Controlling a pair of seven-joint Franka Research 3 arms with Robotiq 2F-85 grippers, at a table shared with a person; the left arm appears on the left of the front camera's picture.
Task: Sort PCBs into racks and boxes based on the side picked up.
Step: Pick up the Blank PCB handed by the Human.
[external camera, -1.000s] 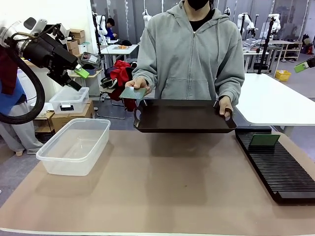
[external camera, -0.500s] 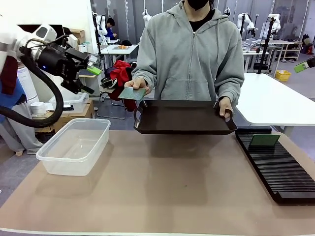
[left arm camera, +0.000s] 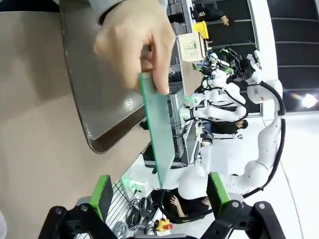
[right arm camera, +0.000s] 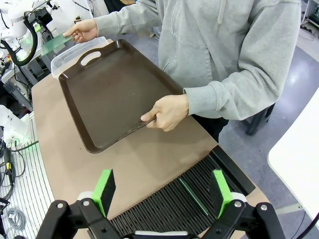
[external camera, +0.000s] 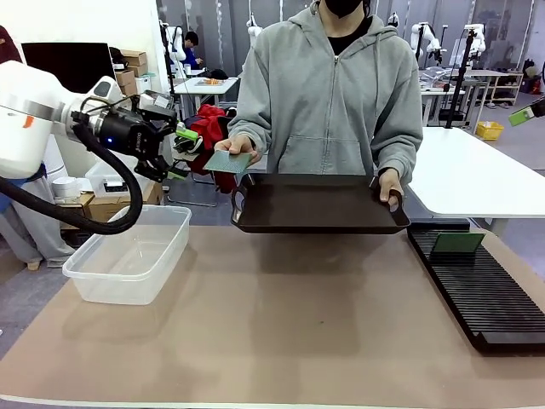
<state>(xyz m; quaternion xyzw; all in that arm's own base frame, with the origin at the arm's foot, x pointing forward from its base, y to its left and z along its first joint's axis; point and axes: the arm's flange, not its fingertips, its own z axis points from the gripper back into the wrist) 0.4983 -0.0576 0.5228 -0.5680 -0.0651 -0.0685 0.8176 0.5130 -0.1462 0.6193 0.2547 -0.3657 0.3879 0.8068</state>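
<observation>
The left gripper (external camera: 182,154), jaws spread, hovered just beside the PCB (external camera: 228,162) pinched in the person's hand (external camera: 241,146) (not touching it); the right gripper (right arm camera: 163,189), also released, hung over the rack (right arm camera: 149,211) holding a second PCB (right arm camera: 192,195).

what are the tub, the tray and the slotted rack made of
Tub: clear plastic, glossy; the table shows through its walls. Tray: dark brown, likely moulded plastic, with a dull sheen. Rack: matte black, ribbed with slots, probably plastic, though metal can't be ruled out.
</observation>
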